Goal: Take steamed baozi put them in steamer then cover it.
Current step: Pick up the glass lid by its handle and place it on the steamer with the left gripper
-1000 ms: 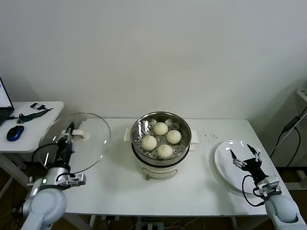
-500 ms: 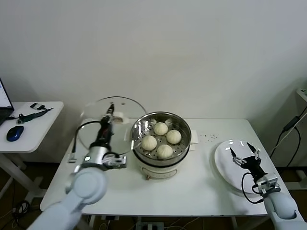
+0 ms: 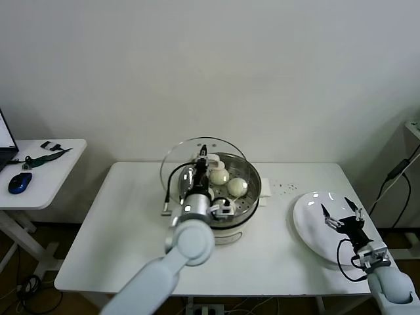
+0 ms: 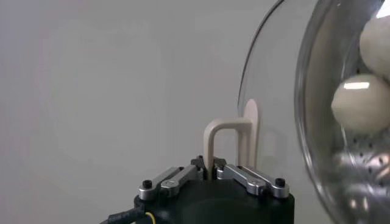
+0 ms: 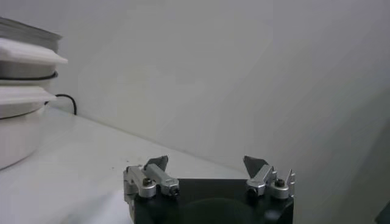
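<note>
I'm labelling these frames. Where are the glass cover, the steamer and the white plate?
cover (image 3: 177, 161), head view, clear glass left of its handle.
steamer (image 3: 252, 178), head view, steel rim on the right.
white plate (image 3: 308, 213), head view, bare left part.

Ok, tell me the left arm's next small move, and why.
Probably lower the cover level onto the steamer. The left gripper is shut on its white handle, holding it tilted above the pot, and the steamed baozi sit inside.
</note>
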